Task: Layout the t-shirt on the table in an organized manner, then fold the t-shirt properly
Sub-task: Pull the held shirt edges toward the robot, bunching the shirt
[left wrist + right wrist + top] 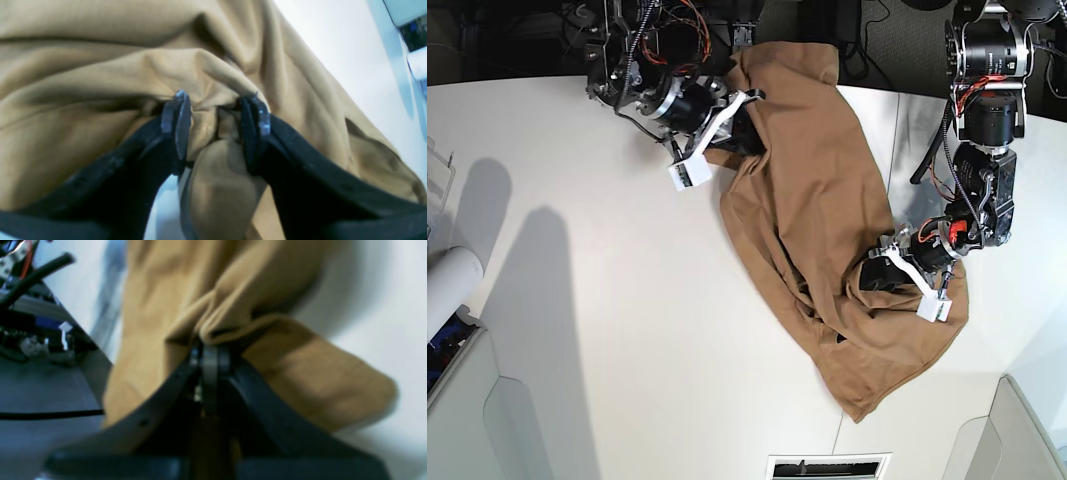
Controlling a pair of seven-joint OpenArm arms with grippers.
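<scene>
Both of your grippers are at the t-shirt [812,215]: left gripper [216,113] around a bunched fold, right gripper [210,355] pinched tight, near the tabletop's [607,300] edge on your side.

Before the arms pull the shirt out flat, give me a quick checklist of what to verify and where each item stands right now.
1. Right gripper clamped on the t-shirt: ok, jaws shut on a pinched fold.
2. Left gripper holding cloth: not ok, a bunched fold sits between the jaws, which stand apart.
3. Which parts of the shirt each arm holds: cannot tell, the neckline and sleeves are buried in folds.
4. Shirt laid flat: not ok, rumpled diagonally across the table.
5. Bare table beside the shirt for spreading: ok.
</scene>
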